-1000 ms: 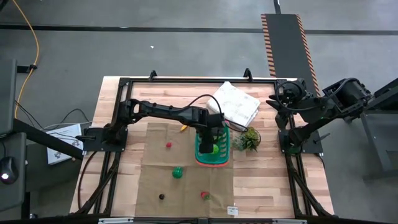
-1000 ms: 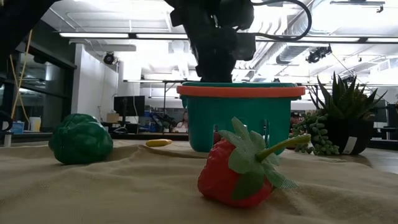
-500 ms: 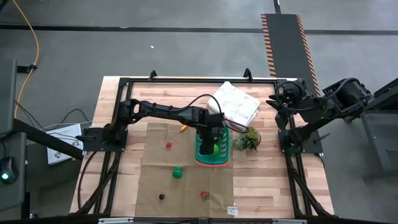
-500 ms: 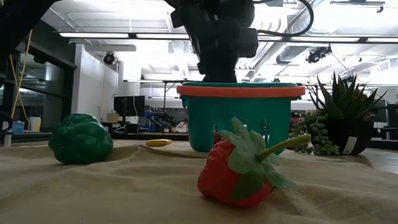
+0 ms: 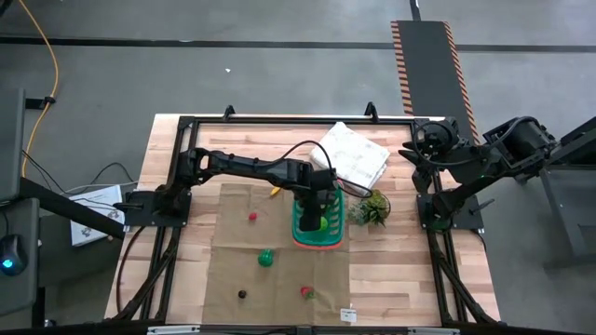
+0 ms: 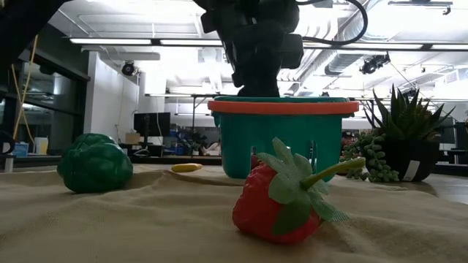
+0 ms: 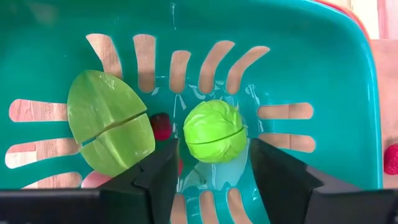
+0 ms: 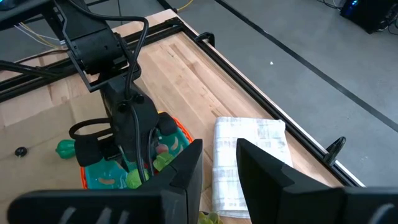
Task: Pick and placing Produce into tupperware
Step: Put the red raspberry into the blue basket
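Observation:
The teal tupperware point(image 5: 318, 244) stands on a tan mat point(image 5: 233, 274). My left gripper point(image 7: 214, 168) reaches down into it, open. A round green piece point(image 7: 214, 132) lies on the basket floor between its fingertips, and I see no contact. Beside it in the basket lie a split green piece point(image 7: 109, 130) and a red berry point(image 7: 161, 126). On the mat rest a green leafy piece point(image 5: 265, 258), a strawberry point(image 6: 281, 197), a red berry point(image 5: 251, 217), a dark piece point(image 5: 241, 294) and a yellow piece point(image 5: 275, 193). My right gripper point(image 8: 219, 165) hangs raised at the far right, slightly open and holding nothing.
A white rumpled cloth point(image 5: 352, 155) lies just beyond the basket. A spiky potted plant point(image 5: 371, 209) stands right of the basket. The black frame rails point(image 5: 279, 119) run along the table's edges.
My left hand has shifted slightly and opened wider above the basket; nothing else has visibly moved.

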